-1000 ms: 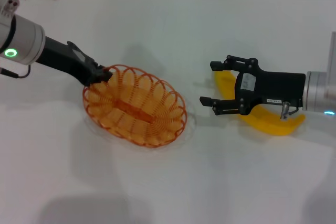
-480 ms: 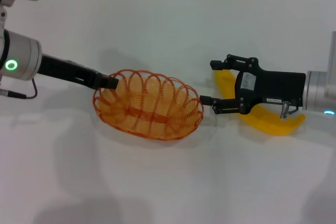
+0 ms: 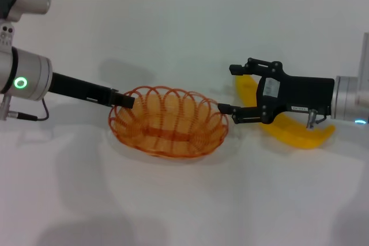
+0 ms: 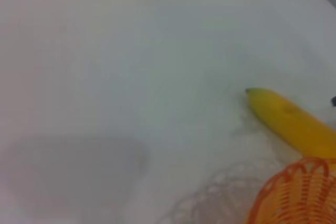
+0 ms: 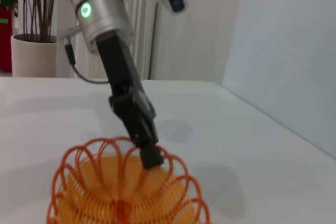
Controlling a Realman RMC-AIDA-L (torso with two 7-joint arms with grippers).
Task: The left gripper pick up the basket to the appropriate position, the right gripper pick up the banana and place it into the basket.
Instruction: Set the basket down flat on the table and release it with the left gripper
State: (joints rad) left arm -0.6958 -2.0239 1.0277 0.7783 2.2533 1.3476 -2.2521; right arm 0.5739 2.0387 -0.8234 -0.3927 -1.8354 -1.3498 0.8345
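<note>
White tabletop (image 3: 173,211), bare and matte, with a pale wall behind; the right wrist view also shows a potted plant (image 5: 32,30) and a radiator far off.

Orange wire basket (image 3: 168,121) sits mid-table, tilted a little, its far-left rim pinched by the left gripper (image 3: 124,101) — jaws pressed together on the wire loops. From the right wrist view the same grip shows at the rim's far edge, arm reaching down at a slant. Can't tell whether the basket is fully off the table or dragging on it.

Banana (image 3: 291,129) lies right of the basket, flat on the table, partly hidden under the right gripper (image 3: 230,89). That gripper's jaws are spread and empty, pointing left toward the basket, its near fingertip just beside the basket's right rim. The left wrist view catches the banana's tip end and the basket rim close together.

Risks:
- Basket and right fingertip are nearly touching — any further move right could snag a wire loop on the finger or knock the basket out of the pinch.
- Single-edge pinch on springy wire: basket may swing or slip.
- Right gripper sits over the banana's middle but points sideways, so it needs reorienting before a grasp; a shallow grip on the smooth curve could roll it.

Writing: a white label on the right gripper body (image 3: 271,89), text too small to read. Nothing else legible.
</note>
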